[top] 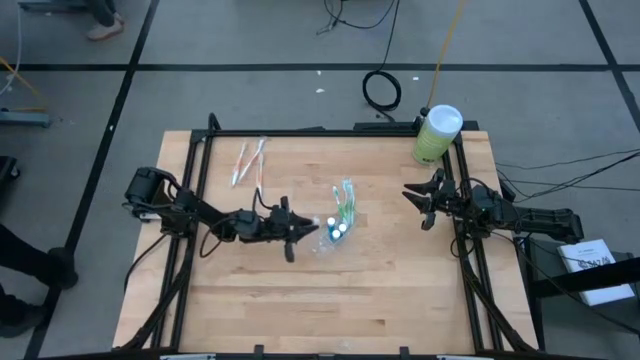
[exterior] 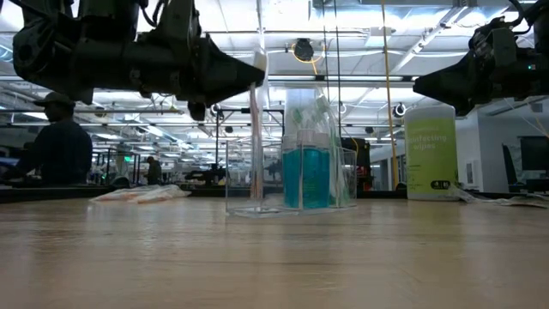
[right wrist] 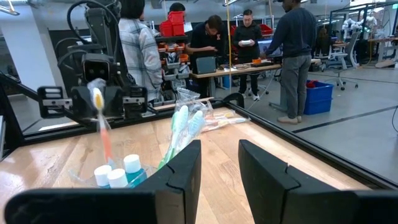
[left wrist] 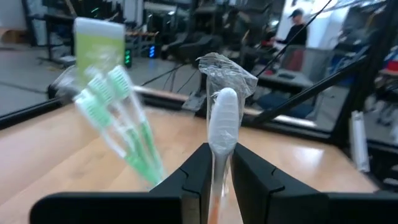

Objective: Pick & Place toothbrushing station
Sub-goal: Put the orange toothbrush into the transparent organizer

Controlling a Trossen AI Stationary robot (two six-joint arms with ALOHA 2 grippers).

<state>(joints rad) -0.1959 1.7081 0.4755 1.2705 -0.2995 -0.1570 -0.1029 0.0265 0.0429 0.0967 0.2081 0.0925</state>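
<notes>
A small clear plastic holder [exterior: 292, 184] stands on the table's middle, also seen from above [top: 330, 240]. In it stand several green-white toothbrushes [top: 346, 203] and blue bottles with white caps [right wrist: 118, 173]. My left gripper [top: 303, 228] is just left of the holder, shut on a pink-white toothbrush [exterior: 256, 129] that stands upright. My right gripper [top: 418, 200] hangs open and empty to the right of the holder, above the table. Three more pink-white toothbrushes [top: 248, 160] lie flat on the table at the far left. My left gripper pinches the toothbrush's neck [left wrist: 219, 163], just below its white wrapped head [left wrist: 222, 121], between its two fingers [left wrist: 199, 168]. The fingers come level from the table's left and lie across the brush. The brush stands upright, head up, its lower end down inside the holder [exterior: 256, 199].
A big pale-green canister with a white lid [top: 437, 133] stands at the table's far right corner. Black frame rails [top: 196, 180] run along the left and right sides. People stand in the room beyond the table [right wrist: 292, 56].
</notes>
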